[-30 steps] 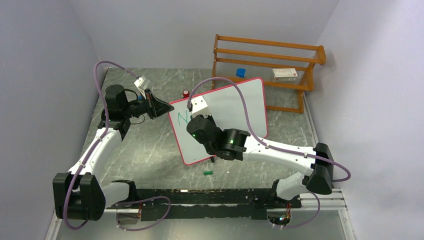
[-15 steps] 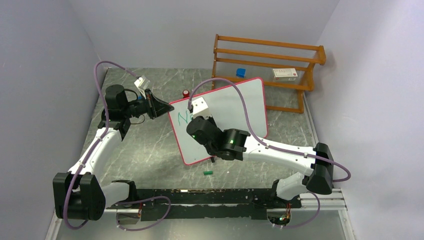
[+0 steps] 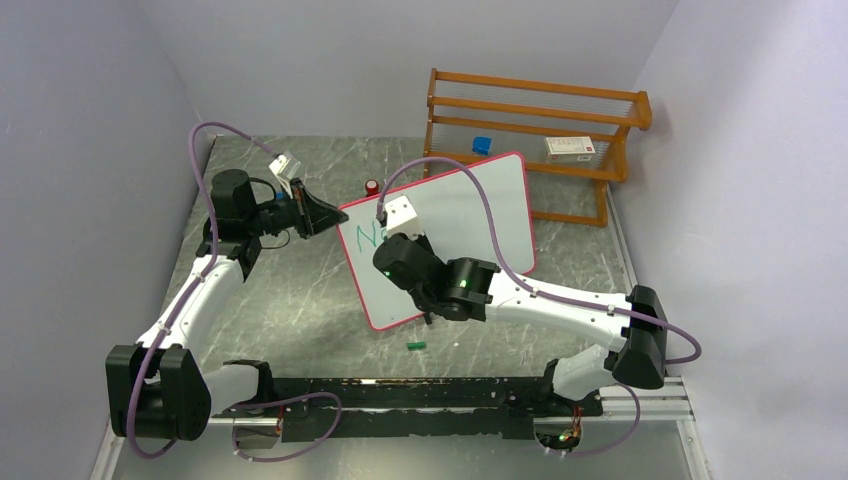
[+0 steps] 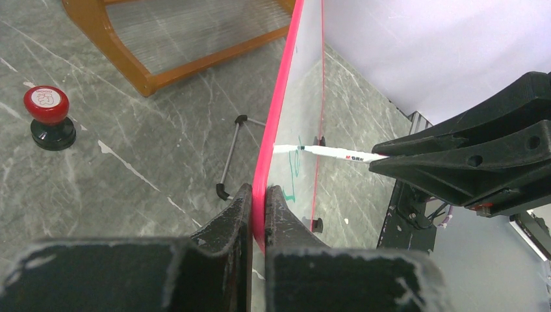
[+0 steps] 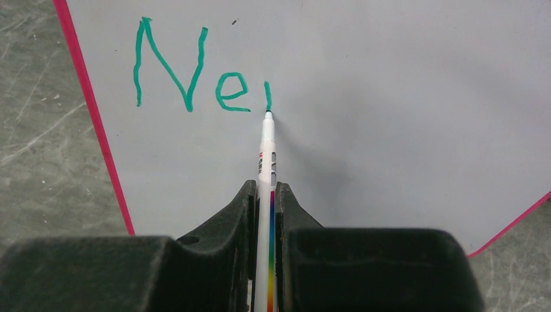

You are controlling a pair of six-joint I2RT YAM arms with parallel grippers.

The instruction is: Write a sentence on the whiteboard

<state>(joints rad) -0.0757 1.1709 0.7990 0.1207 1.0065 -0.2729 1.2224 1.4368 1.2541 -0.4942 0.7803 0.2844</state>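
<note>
Pinched the whiteboard (image 3: 480, 210), tilted at frame centre, by its left rim in the left gripper (image 4: 258, 190); clamped a marker (image 5: 266, 140) in the right gripper (image 5: 265, 188), tip on the sentence (image 5: 196, 68), reading "Ne".

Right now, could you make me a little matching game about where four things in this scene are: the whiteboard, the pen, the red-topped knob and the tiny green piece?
Things:
1. whiteboard
2. pen
3. red-topped knob
4. small green piece

Places:
A. lying on the table between the board and the arm bases
B. pinched at its pink rim by the left gripper
C. standing on the table beyond the board's upper left corner
D. shut in the right gripper, tip on the board

Pairs: 1-B, 2-D, 3-C, 4-A
</note>
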